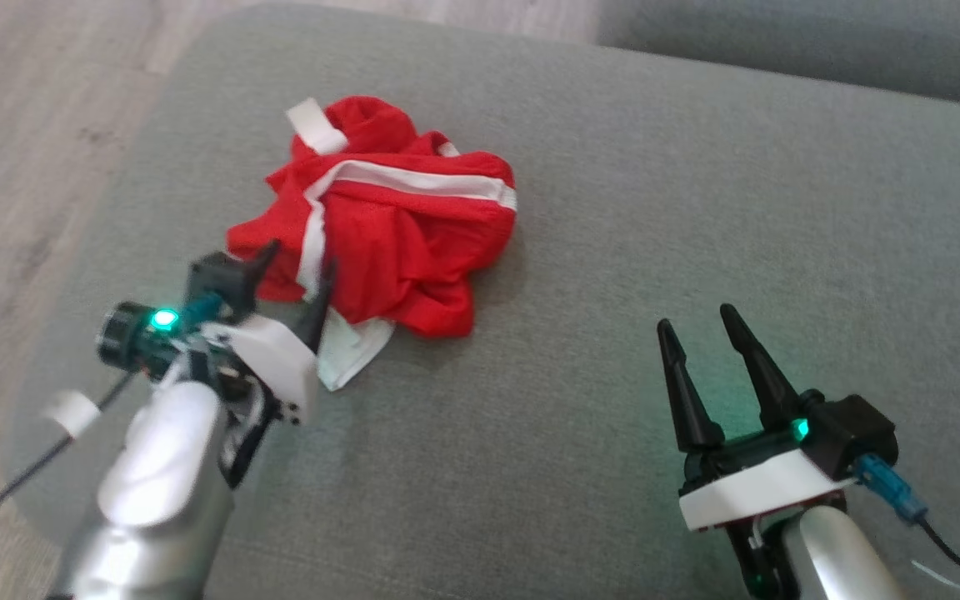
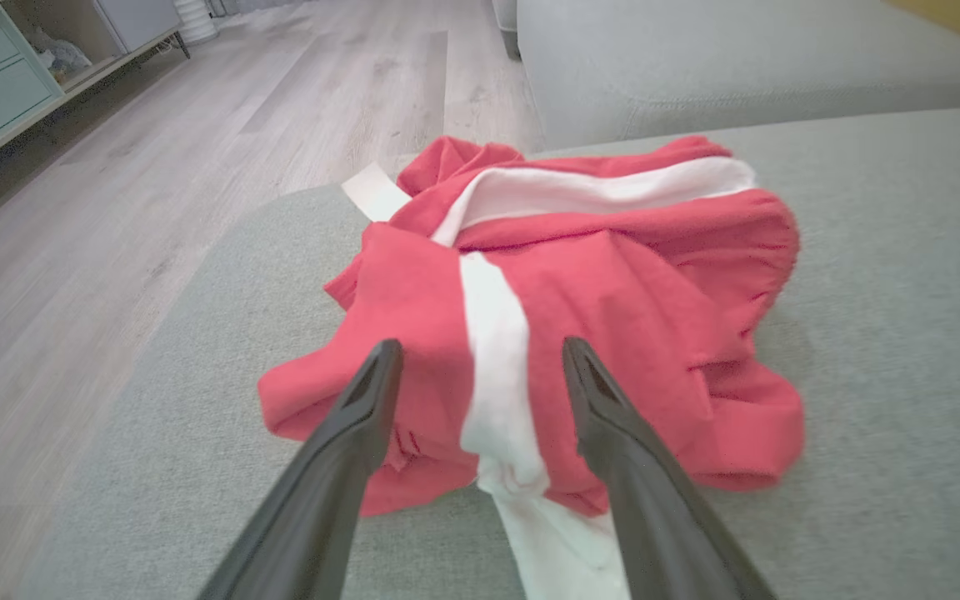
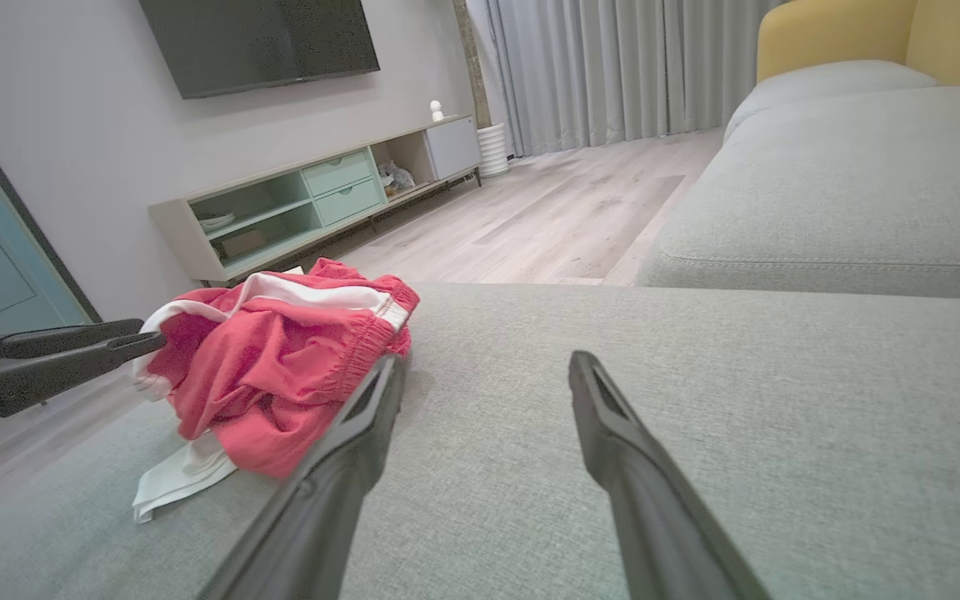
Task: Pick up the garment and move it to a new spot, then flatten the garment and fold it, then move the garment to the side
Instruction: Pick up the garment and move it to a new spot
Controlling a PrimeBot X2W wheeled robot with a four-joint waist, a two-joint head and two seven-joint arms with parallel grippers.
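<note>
Red cloth, white-striped: the garment [image 1: 397, 242] is seen crumpled on the grey cushion [image 1: 697, 167], its near edge right at the spread fingertips of the left gripper [image 1: 301, 257]. A thick fold by the white stripe [image 2: 492, 350] should be taken, deep enough that nothing slips on the lift. The right gripper [image 1: 696, 317] is held wide, empty, the garment off to its left.

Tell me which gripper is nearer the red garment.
Left. The left gripper, open, is at the garment's near edge, fingers either side of its white stripe; the right gripper, open, sits apart over bare cushion to the garment's right.
</note>
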